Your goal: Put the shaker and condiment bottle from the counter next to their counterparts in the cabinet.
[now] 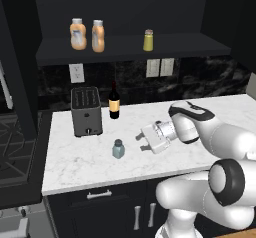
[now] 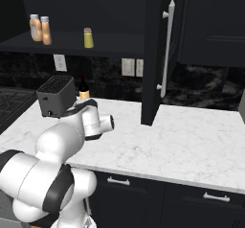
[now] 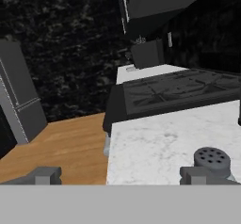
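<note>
Up in the cabinet (image 1: 130,49), two orange condiment bottles (image 1: 78,34) are standing side by side at the shelf's left, with the yellow-green shaker (image 1: 148,40) sitting apart to their right and bare shelf lying beyond it. Down on the counter (image 1: 80,162), the blue-grey shaker (image 1: 118,149) is standing upright in open marble, near the front edge. The gripper (image 1: 142,142) is hovering just beside it, jaws spread wide and pinching nothing. Behind, the toaster (image 1: 86,111) and wine bottle (image 1: 114,102) are crowding the back wall.
</note>
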You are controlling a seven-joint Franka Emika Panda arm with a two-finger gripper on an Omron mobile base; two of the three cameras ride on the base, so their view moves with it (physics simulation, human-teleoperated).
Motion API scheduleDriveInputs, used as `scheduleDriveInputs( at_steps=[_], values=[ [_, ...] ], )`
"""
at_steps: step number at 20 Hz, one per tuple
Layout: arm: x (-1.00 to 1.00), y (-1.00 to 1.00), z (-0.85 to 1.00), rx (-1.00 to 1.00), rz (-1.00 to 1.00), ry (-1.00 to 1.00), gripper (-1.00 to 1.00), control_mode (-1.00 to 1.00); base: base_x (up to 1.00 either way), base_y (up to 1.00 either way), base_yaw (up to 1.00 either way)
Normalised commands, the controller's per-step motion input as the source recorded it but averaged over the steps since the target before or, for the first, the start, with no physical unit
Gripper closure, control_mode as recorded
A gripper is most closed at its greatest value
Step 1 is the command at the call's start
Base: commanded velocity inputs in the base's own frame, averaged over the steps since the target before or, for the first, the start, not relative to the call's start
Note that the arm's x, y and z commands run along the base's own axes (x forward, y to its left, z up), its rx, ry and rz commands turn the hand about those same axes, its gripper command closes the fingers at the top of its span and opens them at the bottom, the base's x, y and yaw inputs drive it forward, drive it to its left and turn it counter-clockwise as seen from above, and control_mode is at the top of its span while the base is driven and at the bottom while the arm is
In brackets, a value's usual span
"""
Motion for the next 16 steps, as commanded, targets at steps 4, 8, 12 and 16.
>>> scheduleDriveInputs(
  at_steps=[4,8,12,16],
  values=[
    [0.0,0.13,0.0,0.0,0.0,0.0,-1.0,-1.0,0.0,0.0,0.0],
    [0.0,0.04,0.0,0.0,0.01,0.0,-1.0,-1.0,0.0,0.0,0.0],
    [0.0,0.0,0.0,0.0,0.02,0.0,-1.0,-1.0,0.0,0.0,0.0],
    [0.0,0.0,0.0,0.0,0.05,0.02,-1.0,-1.0,0.0,0.0,0.0]
  ],
)
